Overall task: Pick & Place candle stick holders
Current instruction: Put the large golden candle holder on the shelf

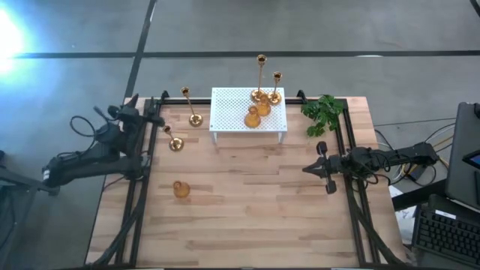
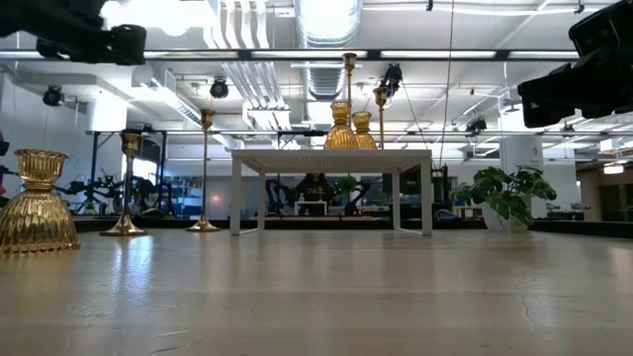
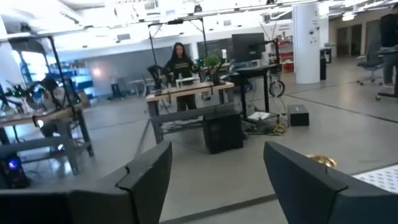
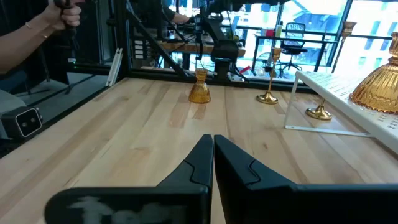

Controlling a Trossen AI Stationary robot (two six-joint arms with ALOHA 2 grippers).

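Several shiny gold candle stick holders show. Two tall stems [image 1: 260, 75] [image 1: 277, 86] and two squat ones [image 1: 253, 118] [image 1: 263, 107] stand on the white perforated stand [image 1: 229, 105]. Two stems [image 1: 191, 109] [image 1: 174, 141] and a squat holder [image 1: 181, 189] stand on their bases on the wooden table [image 1: 247, 217]. My left gripper [image 1: 155, 114] is open and empty, raised at the table's far left corner; it also shows in the left wrist view [image 3: 214, 186]. My right gripper [image 1: 309, 169] is shut and empty, raised over the table's right side, pointing left; it also shows in the right wrist view [image 4: 212, 162].
A green plant stands at the far right, beside the stand. Black frame rails run along the table's left and right edges [image 1: 352, 202]. A person's hand [image 4: 37, 25] shows beyond the table's near side. Bare wood lies across the table's middle and near part.
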